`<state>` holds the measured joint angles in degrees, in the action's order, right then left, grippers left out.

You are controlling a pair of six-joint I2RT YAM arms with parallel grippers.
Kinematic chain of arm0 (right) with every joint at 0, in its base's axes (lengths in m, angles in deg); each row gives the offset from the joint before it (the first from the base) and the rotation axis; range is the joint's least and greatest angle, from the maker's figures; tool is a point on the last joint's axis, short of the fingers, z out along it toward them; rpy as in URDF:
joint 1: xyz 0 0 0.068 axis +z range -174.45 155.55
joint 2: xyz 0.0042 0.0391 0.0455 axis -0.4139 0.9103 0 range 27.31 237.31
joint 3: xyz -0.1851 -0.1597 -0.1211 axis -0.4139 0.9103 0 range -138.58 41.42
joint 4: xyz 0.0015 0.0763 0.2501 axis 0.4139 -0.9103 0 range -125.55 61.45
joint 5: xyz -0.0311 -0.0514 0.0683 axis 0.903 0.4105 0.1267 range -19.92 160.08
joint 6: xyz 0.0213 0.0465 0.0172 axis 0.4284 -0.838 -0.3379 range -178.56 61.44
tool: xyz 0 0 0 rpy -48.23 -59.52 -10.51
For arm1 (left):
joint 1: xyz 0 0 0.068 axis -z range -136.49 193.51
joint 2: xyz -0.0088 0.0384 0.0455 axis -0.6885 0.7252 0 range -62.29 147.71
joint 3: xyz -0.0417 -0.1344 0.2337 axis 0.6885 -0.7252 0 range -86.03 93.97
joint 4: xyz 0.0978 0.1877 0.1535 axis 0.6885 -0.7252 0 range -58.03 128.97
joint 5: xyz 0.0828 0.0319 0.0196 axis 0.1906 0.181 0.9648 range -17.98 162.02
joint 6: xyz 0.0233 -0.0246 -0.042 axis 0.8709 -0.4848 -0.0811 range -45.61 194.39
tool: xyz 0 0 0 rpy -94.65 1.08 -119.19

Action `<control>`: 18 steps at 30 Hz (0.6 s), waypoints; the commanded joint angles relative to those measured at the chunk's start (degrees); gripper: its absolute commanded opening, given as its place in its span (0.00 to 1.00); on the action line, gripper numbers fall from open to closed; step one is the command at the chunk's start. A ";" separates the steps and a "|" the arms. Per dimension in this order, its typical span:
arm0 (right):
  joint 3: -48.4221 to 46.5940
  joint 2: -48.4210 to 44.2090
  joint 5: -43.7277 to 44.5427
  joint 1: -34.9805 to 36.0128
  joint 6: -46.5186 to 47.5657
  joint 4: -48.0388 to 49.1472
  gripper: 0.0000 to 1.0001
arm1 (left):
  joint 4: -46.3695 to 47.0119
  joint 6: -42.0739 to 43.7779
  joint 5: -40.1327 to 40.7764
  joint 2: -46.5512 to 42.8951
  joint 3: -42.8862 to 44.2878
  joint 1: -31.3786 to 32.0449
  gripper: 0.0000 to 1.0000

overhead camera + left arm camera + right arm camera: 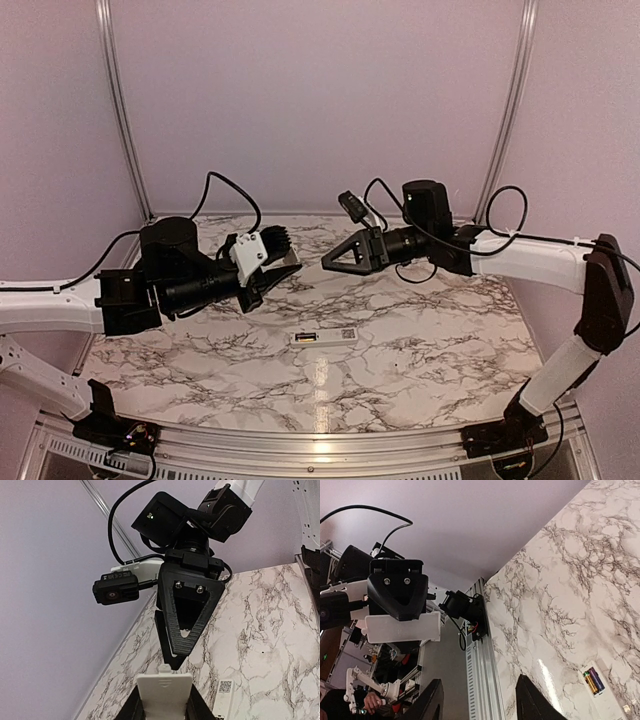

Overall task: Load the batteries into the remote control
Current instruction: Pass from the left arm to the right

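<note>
The slim white remote control [323,337] lies back-up on the marble table, with batteries [593,680] showing in its dark recess. It also shows in the left wrist view [223,696]. My left gripper [272,266] is shut on the short white cover plate [164,694] and holds it in the air left of and above the remote. My right gripper [333,260] hovers facing it, a short gap away, open and empty, with its fingers [526,695] wide apart. From the right wrist view the cover plate [402,627] sits crosswise in the left gripper.
The marble table [420,340] has a metal rail [482,675] along its near edge. Purple walls close in the back and sides. Cables hang from both wrists.
</note>
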<state>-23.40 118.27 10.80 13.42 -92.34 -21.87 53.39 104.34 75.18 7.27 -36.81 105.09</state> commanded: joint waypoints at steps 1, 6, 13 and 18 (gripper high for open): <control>-2.68 -2.76 2.37 0.56 9.63 -12.07 0.48 | -11.68 -0.67 1.61 2.90 2.57 -0.45 0.19; -3.53 -2.90 1.70 2.97 10.50 -12.95 0.46 | -13.86 -0.97 0.55 5.49 4.61 -0.50 0.20; -6.26 -0.84 4.01 5.49 11.39 -15.01 0.41 | -16.16 -0.94 -1.07 8.48 6.95 -0.50 0.20; -7.49 0.97 5.41 6.50 11.52 -16.90 0.38 | -17.04 -0.87 -1.10 10.16 8.15 -0.50 0.20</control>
<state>-28.33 117.07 13.99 19.08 -82.01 -35.81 38.74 103.77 74.96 16.16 -30.61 104.94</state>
